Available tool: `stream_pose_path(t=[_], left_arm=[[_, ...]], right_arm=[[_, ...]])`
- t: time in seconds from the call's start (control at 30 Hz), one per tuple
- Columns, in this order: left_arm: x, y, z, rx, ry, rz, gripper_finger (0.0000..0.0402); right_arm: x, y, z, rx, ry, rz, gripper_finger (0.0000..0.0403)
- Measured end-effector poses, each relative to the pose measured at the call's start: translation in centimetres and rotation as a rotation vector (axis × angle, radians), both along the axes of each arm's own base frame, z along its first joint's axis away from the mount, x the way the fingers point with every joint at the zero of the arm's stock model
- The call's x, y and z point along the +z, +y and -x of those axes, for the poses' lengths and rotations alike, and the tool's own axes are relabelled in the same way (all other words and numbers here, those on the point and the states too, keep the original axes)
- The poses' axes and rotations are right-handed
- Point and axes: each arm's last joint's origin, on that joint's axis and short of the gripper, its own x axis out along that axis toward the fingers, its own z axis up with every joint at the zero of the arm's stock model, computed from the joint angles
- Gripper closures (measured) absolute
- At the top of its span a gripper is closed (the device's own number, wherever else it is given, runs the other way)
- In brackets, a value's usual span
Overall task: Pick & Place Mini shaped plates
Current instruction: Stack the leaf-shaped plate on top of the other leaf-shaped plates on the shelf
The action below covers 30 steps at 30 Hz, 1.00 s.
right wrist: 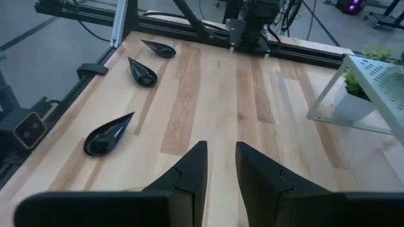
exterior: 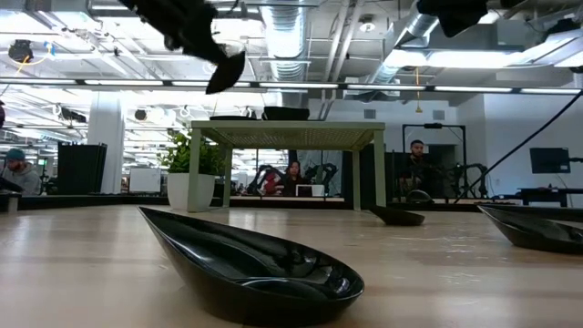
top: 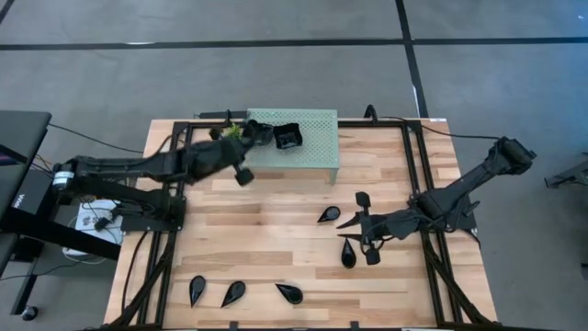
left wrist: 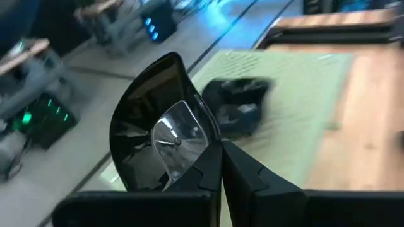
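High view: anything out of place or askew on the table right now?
Nothing looks spilled or broken. The teardrop plates lie scattered and apart on the wood. On the green stand the black plates sit bunched, slightly askew. The left gripper holds a plate tilted above the stand; the right gripper hovers empty.

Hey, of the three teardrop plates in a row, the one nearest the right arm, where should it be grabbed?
Probably by its raised side rim, near the wide end, coming straight down. The teardrop plate lies flat, hollow up, with low sloping walls, so one finger inside and one outside should pinch better than the right pincer spanning it.
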Motion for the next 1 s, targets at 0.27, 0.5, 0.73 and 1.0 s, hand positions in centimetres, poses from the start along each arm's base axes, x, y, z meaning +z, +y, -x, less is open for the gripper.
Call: stream_pose_path(t=[0.27,0.5,0.73,1.0], left_arm=[[-2.1,5.1,-0.8,0.1,0.039,0.102,0.0394],[-4.2,5.9,-2.5,0.109,0.1,0.126,0.0386],[-4.1,5.2,-3.1,0.074,0.071,0.113,0.0386],[-3.6,4.2,-3.3,0.042,0.033,0.116,0.0393]], right_arm=[[0.0,-0.7,-0.3,-0.033,0.004,0.002,0.0326],[-0.1,-1.1,-0.5,-0.044,0.008,0.0,0.0326],[-0.1,-1.1,-0.5,-0.044,0.01,0.002,0.0326],[-0.1,-1.1,-0.5,-0.044,0.012,0.003,0.0326]])
